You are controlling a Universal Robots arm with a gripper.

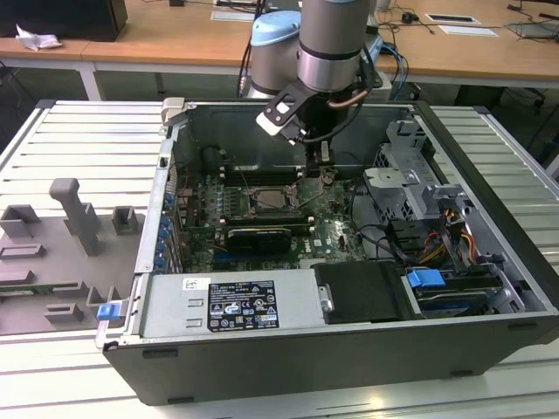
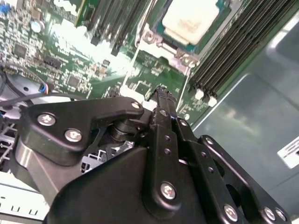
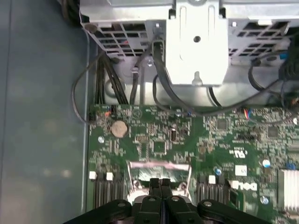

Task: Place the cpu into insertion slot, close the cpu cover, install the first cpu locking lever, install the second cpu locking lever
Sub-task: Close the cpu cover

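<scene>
In the second wrist view the tool (image 2: 161, 92) is clenched with nothing seen in its grip, its tip low over the motherboard (image 2: 70, 56). Just beyond the tip, the cpu (image 2: 191, 21) lies flat in the insertion slot (image 2: 183, 57). In the exterior view, the slot lies just to the exterior view's left of the tool.

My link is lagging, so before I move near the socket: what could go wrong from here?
The shut gripper sits low over the board, beside the cpu; a slip could scrape small parts. A thin lever runs right by its tip and might get bent or snagged.
</scene>
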